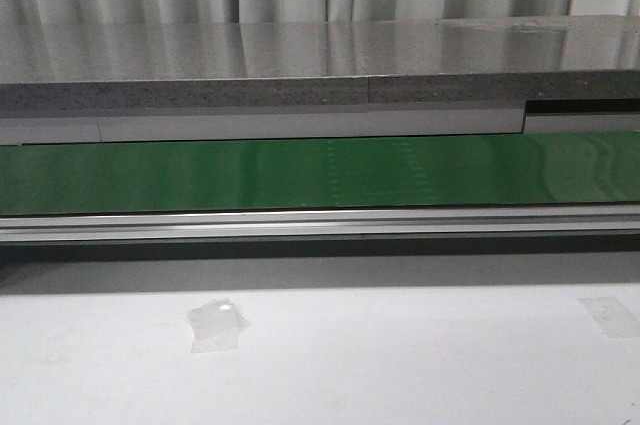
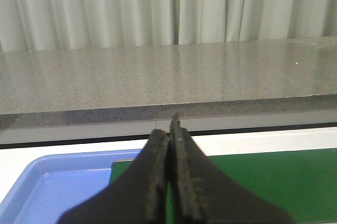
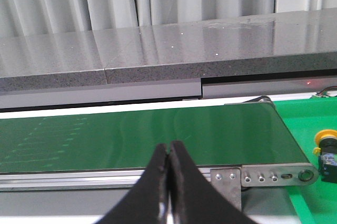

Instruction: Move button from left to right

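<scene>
Black fingers pressed together on both the left hand (image 2: 169, 174) and right hand (image 3: 169, 182), gripping nothing, poised over a green conveyor belt (image 1: 320, 173) beside a blue tray (image 2: 52, 187). A yellow button can be made out beside the belt's end.

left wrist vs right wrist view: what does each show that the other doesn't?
Left wrist view: a light blue plastic tray beside the belt, and the left end effector, fingers pressed together. Right wrist view: the belt's metal end bracket with bolts, a yellow-and-black part on a green base, and the right end effector, also closed. Both: the green conveyor belt, the grey speckled stone ledge, and pale curtains behind.
</scene>
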Controlling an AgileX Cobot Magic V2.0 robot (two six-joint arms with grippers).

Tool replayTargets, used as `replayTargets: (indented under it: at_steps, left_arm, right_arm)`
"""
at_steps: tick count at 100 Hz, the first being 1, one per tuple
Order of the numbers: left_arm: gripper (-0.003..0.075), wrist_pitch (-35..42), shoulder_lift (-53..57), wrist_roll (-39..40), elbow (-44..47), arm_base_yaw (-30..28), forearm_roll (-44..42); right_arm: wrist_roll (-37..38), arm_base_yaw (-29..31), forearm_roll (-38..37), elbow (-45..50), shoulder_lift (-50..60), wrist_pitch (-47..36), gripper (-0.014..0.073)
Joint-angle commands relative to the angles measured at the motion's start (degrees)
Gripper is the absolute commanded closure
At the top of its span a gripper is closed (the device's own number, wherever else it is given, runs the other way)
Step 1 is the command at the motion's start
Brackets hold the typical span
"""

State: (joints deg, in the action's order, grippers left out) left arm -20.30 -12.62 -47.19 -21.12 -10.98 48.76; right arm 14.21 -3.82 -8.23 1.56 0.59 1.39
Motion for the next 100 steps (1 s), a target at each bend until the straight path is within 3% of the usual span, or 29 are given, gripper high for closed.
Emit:
replayTargets:
  at_steps: [1, 44, 54, 78, 100]
  left_arm:
    - [0.074, 3.02, -0.47, 0.01, -1.47, 0.36, 1.7]
    - [0.074, 4.61, -0.47, 0.83, -1.47, 0.74, -0.4]
    - [0.074, 3.76, -0.47, 9.43, -1.37, 2.4, -10.64]
    - [0.074, 3.62, -0.47, 39.73, -1.11, 8.29, -39.61]
    - [0.074, 14.39, 3.39, 49.26, 6.24, 11.54, -49.52]
  right_arm:
    - [-0.14, -0.1, -0.76, -0.86, 1.1, -4.11, 0.0694]
    - [-0.14, -0.1, -0.76, -0.86, 1.1, -4.11, 0.0694]
    - [-0.14, -0.1, -0.76, -0.86, 1.1, -4.11, 0.0694]
    - [-0.14, -0.1, -0.76, -0.86, 1.1, -4.11, 0.0694]
    - [-0.14, -0.1, -0.76, -0.86, 1.1, -4.11, 0.0694]
